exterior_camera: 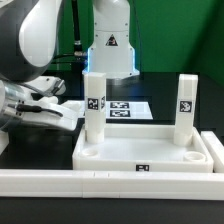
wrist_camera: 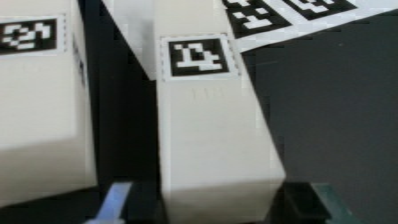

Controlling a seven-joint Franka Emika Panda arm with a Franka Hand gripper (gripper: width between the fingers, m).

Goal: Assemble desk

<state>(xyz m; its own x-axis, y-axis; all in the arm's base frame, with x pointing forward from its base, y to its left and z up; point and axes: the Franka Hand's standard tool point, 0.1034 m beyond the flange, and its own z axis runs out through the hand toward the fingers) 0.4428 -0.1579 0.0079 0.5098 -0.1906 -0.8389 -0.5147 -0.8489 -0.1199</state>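
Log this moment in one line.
gripper: closed on leg block | second loose leg: alongside | tabletop: two legs upright

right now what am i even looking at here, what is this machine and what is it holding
That is a robot arm with a two-finger gripper, building a small white desk. One picture comes from a camera off the arm, the other from a camera on its wrist. On the table lies the tabletop with two legs upright on its far corners; behind lies a flat marker board. The gripper is closed on a third leg, lying beside a fourth leg.
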